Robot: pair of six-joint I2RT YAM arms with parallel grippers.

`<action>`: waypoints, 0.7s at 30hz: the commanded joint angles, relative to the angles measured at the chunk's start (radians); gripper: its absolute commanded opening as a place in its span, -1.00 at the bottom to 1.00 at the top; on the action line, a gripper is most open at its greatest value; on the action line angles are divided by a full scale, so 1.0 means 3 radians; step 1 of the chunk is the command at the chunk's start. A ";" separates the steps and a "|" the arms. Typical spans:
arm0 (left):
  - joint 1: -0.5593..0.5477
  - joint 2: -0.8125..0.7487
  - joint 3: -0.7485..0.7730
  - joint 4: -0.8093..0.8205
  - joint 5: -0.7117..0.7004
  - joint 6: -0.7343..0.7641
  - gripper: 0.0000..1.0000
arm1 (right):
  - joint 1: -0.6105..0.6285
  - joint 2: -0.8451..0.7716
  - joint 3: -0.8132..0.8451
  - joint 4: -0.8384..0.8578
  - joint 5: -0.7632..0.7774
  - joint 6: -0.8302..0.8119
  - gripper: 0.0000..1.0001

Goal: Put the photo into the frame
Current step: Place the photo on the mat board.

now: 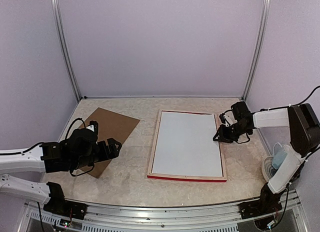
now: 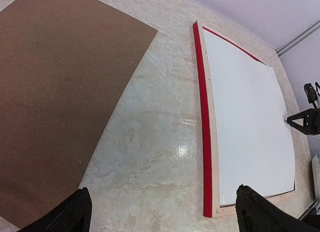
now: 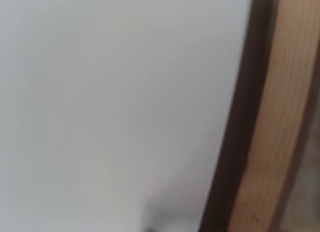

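The frame [image 1: 187, 178] lies face down in the middle of the table, with pale wood back and red edges. The photo [image 1: 187, 142] lies inside it, white back up. My right gripper [image 1: 218, 137] is low at the frame's right side, its tip on the photo's right edge, and is partly open. In the right wrist view I see only blurred white photo [image 3: 110, 102] and the wood rail [image 3: 275, 132]. My left gripper [image 1: 112, 148] is open and empty, left of the frame. In the left wrist view its fingers [image 2: 75, 214] straddle bare table beside the frame [image 2: 205, 142] and photo [image 2: 250, 122].
A brown backing board [image 1: 112, 127] lies flat at the left, partly under my left arm; it also shows in the left wrist view [image 2: 50, 92]. A white and blue object [image 1: 277, 162] sits at the right edge by the right arm. Walls and metal posts [image 1: 67, 57] enclose the back.
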 commanded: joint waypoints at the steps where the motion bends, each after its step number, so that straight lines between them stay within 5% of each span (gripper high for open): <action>1: 0.0019 -0.0037 -0.0054 0.0074 0.0011 -0.0038 0.98 | -0.0036 -0.0145 0.0150 -0.0130 0.0180 -0.0052 -0.33; 11: 0.0019 -0.0035 -0.0055 0.0078 0.0012 -0.0033 0.97 | -0.0035 -0.0286 0.0241 -0.0240 0.0454 -0.0123 0.55; 13: 0.0019 -0.0024 -0.0050 0.0077 0.0012 -0.0026 0.98 | -0.0036 -0.0320 0.0233 -0.0237 0.0481 -0.0138 0.95; 21: 0.0045 0.0051 0.0077 -0.0008 -0.0028 0.0029 0.98 | -0.0036 -0.0630 0.0009 0.0014 0.0615 -0.0170 0.98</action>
